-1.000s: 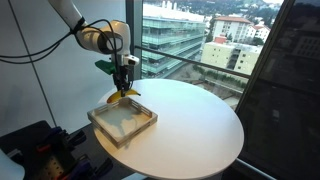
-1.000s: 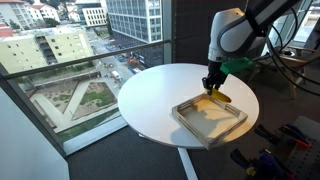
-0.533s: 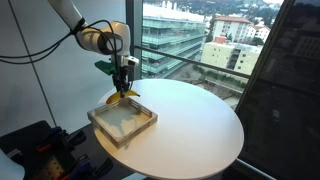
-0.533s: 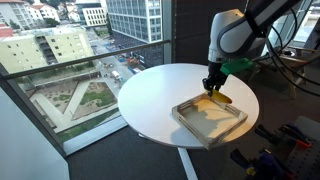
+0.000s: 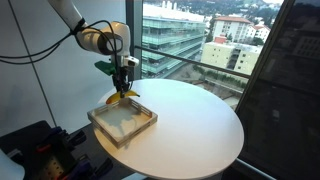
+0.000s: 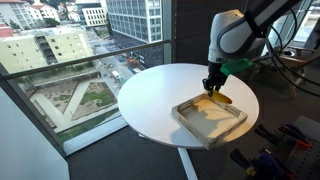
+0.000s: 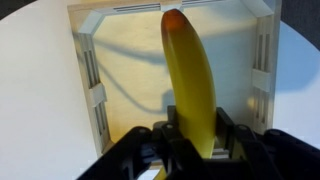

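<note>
My gripper [image 5: 123, 86] [image 6: 213, 85] [image 7: 198, 135] is shut on a yellow banana [image 7: 190, 75]. The banana [image 5: 122, 97] [image 6: 217, 97] hangs from the jaws just above the far edge of a shallow wooden tray [image 5: 122, 121] [image 6: 210, 121]. In the wrist view the banana points out over the tray's pale floor [image 7: 125, 70], with the tray's slotted side walls on either side. The banana's tip does not touch the tray.
The tray rests on a round white table [image 5: 195, 125] [image 6: 155, 95] beside a large window. Clamps lie on a raised dark platform beside the table near the robot base.
</note>
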`<state>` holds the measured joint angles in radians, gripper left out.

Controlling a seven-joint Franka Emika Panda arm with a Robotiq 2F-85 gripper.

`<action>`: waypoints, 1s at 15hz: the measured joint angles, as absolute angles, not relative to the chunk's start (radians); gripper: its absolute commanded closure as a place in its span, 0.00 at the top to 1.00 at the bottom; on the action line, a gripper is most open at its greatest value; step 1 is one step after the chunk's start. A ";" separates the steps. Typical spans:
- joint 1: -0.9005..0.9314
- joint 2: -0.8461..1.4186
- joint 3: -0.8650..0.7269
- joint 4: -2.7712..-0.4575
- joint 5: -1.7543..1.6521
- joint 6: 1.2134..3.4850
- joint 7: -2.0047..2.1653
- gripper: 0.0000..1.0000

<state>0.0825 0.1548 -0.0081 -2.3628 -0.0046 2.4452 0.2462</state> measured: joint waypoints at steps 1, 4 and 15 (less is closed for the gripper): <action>0.083 0.156 -0.008 -2.363 -0.005 2.445 0.246 0.15; 0.082 0.156 -0.008 -2.362 -0.005 2.445 0.251 0.15; 0.057 0.148 -0.028 -2.334 -0.005 2.442 0.335 0.15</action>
<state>0.0573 0.1481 -0.0279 -2.3344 -0.0046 2.4419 0.3345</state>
